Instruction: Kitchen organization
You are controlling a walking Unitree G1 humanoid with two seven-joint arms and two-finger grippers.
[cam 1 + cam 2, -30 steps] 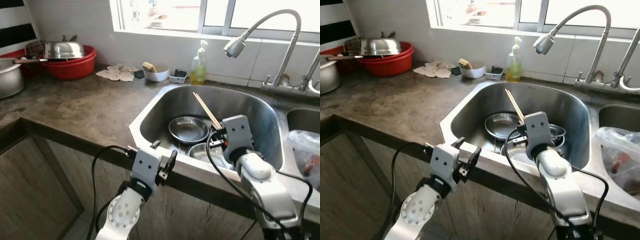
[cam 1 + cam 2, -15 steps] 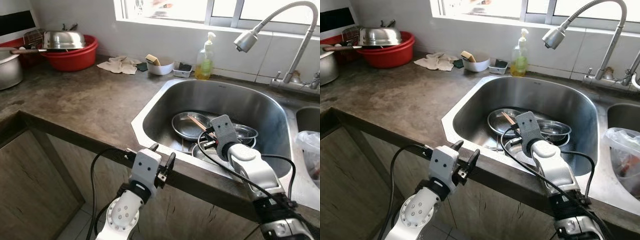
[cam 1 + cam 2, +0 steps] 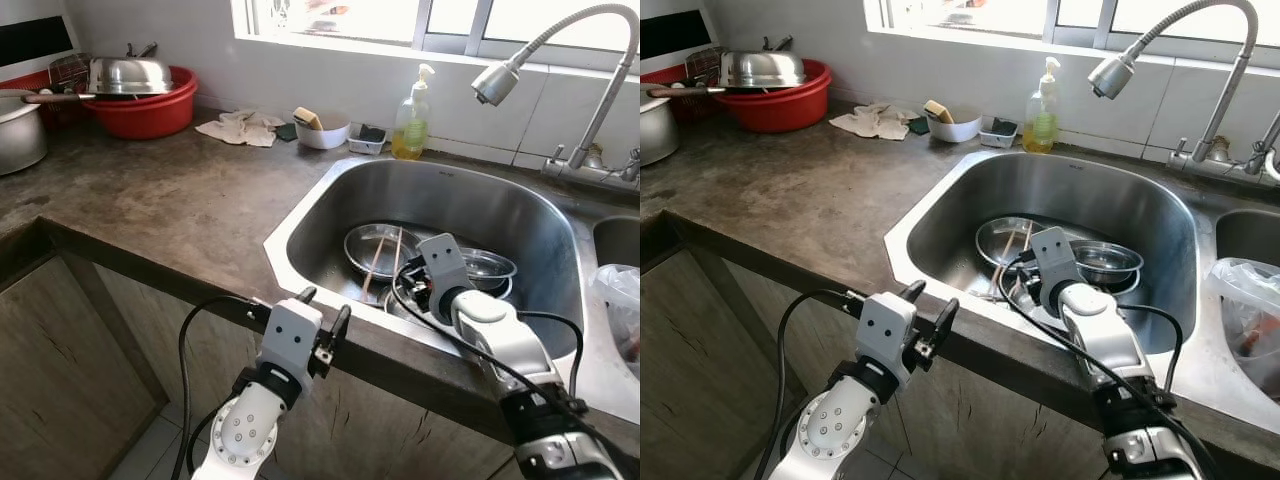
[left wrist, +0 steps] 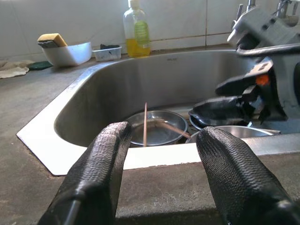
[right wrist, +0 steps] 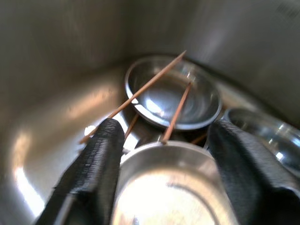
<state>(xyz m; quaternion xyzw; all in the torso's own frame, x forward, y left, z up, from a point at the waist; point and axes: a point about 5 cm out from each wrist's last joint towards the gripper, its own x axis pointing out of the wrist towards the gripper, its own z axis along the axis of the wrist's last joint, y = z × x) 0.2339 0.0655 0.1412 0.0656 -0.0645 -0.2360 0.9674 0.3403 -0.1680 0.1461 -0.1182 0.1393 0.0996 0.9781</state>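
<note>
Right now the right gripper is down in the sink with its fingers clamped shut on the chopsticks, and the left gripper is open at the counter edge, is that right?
Not quite. The right gripper is in the sink, but its fingers are open: the right wrist view shows the chopsticks lying loose across the steel bowls, clear of both fingers. The left gripper is indeed open at the counter edge.

Right gripper: fingertips hidden behind its own wrist housing in the eye views
Right wrist view: blurred; chopsticks and steel bowls soft-edged
Nearest bowl: cut off by the frame edge
Plastic bag: cut by the right edge, contents unclear
Faucet: base partly out of frame
</note>
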